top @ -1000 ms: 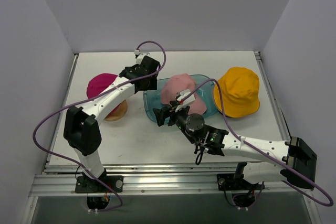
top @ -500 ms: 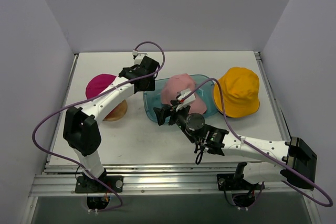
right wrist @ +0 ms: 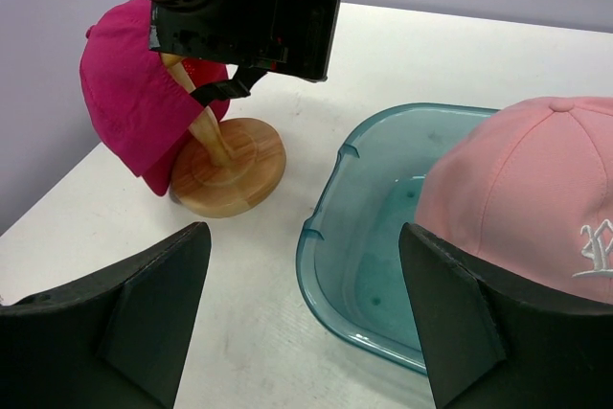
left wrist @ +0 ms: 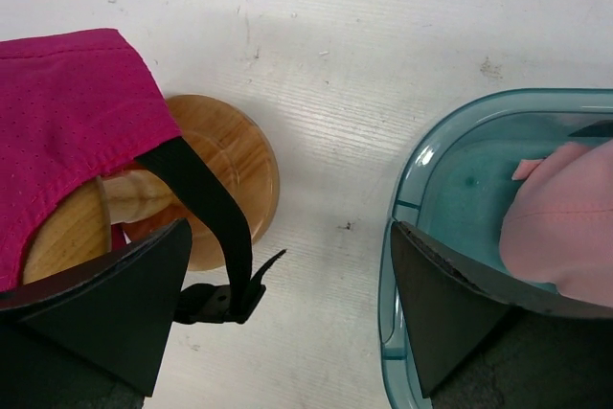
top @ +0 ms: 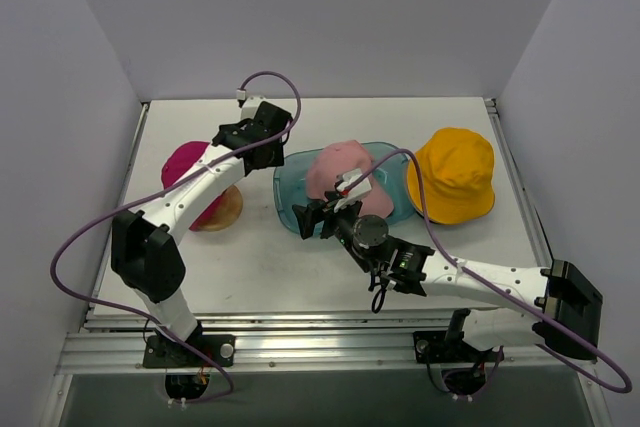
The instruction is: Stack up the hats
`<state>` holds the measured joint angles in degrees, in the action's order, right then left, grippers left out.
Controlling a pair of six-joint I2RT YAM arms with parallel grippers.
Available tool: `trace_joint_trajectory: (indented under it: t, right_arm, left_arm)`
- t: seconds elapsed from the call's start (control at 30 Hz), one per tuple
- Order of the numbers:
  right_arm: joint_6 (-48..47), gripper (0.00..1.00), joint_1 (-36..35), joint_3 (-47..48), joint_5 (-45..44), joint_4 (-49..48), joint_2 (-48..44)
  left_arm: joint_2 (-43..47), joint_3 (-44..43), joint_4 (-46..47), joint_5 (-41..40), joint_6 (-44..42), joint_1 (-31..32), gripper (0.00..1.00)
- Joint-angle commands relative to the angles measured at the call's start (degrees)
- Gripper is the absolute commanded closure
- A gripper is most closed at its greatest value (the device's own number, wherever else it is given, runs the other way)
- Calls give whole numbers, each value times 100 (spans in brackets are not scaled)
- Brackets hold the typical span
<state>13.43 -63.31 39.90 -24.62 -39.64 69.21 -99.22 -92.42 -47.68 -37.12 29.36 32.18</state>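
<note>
I see my left fingers (left wrist: 115,304) spread wide and empty above the white, faintly scuffed counter (top: 250,257). They hang between a dotted-weave magenta cloth hat (left wrist: 67,112), draped on a round-topped wooden stand with a disc base (left wrist: 230,155), and a translucent teal oval plastic tray (left wrist: 407,179). A smooth pale pink cloth hat with seamed panels (right wrist: 517,189) sits in that tray. My right fingers (right wrist: 144,304) gape, holding nothing, near the tray's rim. A floppy yellow-orange cloth bucket hat (top: 455,172) lies far right, and plain pale walls enclose everything.

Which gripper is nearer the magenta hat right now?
Left. The left gripper hangs open beside the magenta hat, between it and the tray, touching neither. The right gripper is farther off, open at the tray's near-left corner.
</note>
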Motion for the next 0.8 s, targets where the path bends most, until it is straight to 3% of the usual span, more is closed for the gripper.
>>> trace_joint_trajectory:
  t: [0.0, 0.23, 0.53, 0.77]
  right_arm:
    - [10, 25, 47, 53, -69, -273, 31]
    - [45, 24, 231, 378, -69, 156, 137]
    - [449, 29, 1381, 1019, 422, 1001, 575]
    - [512, 31, 2173, 1976, 1126, 1633, 1532]
  left_arm:
    - [289, -136, -75, -163, 26, -37, 6]
    - [517, -171, 48, 56, -80, -11, 6]
    - [1273, -22, 417, 925, -203, -10, 6]
    - [2353, 567, 997, 1917, -370, -10, 6]
